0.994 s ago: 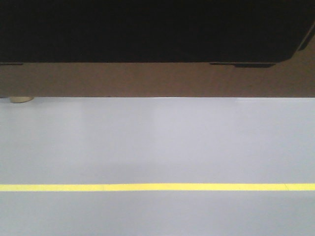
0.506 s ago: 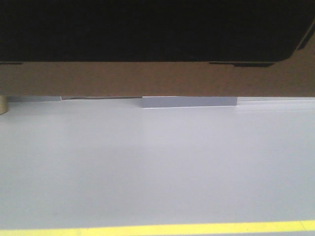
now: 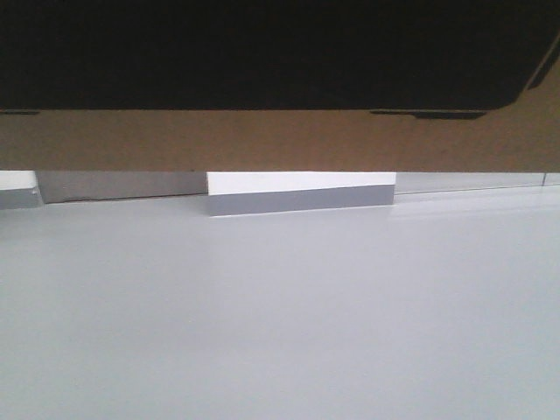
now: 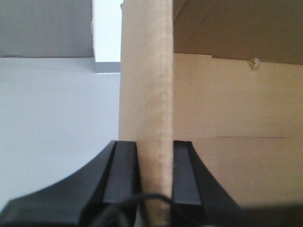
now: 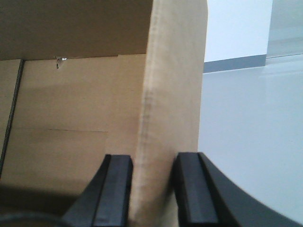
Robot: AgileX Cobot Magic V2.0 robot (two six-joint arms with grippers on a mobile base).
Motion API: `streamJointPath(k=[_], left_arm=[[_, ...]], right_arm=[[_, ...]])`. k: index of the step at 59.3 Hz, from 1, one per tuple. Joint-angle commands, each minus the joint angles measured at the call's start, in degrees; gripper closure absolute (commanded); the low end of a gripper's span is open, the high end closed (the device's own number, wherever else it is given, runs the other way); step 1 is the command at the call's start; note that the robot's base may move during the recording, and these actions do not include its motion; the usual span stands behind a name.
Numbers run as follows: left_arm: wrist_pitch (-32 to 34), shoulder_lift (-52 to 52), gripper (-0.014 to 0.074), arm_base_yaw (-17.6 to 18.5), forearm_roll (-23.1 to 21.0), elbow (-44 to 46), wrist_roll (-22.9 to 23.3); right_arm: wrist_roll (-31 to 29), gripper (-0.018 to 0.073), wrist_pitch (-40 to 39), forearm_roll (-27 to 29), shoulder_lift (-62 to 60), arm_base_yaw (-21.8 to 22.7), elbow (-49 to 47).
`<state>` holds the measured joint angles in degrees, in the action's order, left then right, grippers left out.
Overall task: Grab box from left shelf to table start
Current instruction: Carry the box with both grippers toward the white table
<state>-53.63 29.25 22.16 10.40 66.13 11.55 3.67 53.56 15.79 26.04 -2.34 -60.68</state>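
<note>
The yellow line has slid out of the front view, and a white-and-grey strip point(image 3: 300, 192) has come in under the box point(image 3: 280, 140), which fills the top of that view above the grey floor point(image 3: 280, 332). The left pincer point(image 4: 155, 163) and right pincer point(image 5: 152, 182) are each closed onto a lid flap that stands between the fingers, with pads touching cardboard on both sides.

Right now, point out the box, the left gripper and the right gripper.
box point(image 3: 280, 140): front-facing view, brown cardboard face.
left gripper point(image 4: 155, 151): left wrist view, midway between its jaws, over the box's pinched edge.
right gripper point(image 5: 152, 161): right wrist view, midway between its jaws, over the box's pinched edge.
</note>
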Motion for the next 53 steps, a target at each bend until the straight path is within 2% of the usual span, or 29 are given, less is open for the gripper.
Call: streamJointPath(k=[1, 53], left_arm=[[11.7, -0.8, 0.0682, -0.1, 3.1, 2.6, 0.6], [11.7, -0.8, 0.0682, -0.1, 3.0, 2.6, 0.6]], right_arm=[[-0.4, 0.0503, -7.7, -8.5, 1.1, 0.6, -1.2], [-0.4, 0.0503, -7.7, -8.5, 1.1, 0.6, -1.2]])
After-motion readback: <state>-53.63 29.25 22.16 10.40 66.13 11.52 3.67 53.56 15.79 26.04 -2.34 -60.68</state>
